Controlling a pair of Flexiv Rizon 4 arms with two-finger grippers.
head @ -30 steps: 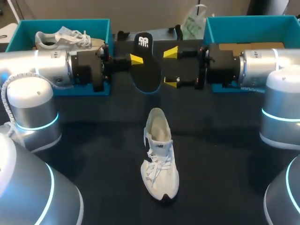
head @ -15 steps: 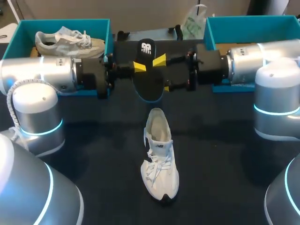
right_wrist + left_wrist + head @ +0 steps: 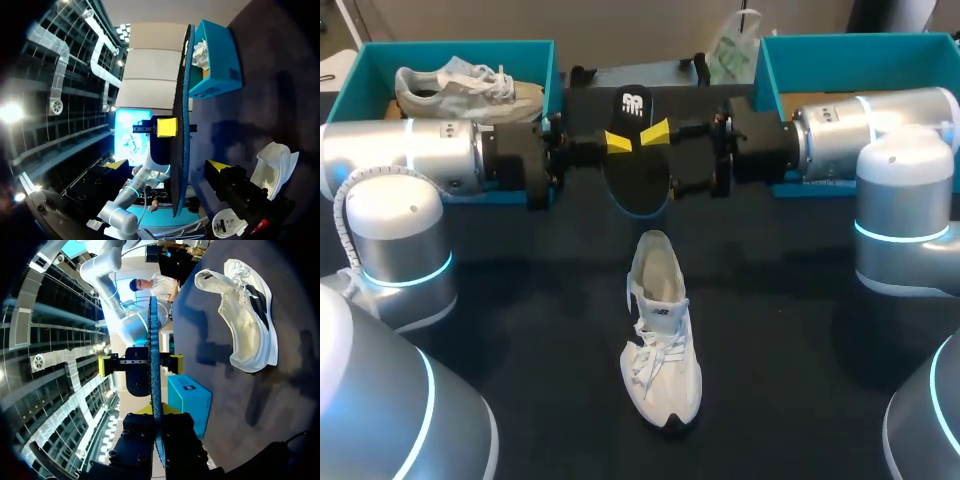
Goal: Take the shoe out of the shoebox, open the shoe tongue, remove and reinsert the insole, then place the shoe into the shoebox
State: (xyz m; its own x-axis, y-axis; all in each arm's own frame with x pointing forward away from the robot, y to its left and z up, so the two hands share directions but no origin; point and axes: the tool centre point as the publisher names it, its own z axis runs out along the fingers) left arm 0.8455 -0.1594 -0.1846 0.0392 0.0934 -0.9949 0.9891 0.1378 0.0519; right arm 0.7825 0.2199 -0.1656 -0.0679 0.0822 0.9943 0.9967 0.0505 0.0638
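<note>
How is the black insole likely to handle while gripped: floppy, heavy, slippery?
Probably fairly stiff: the insole runs straight, edge-on, from the left gripper without visible droop. Likely light, being thin; one pinch holds it up. The right gripper straddles it, jaws open.

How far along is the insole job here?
Done: the shoe lies out on the table, its insole removed. In hand: the left gripper holds the insole aloft, with the right gripper open around it. Left: reinserting the insole and boxing the shoe.
</note>
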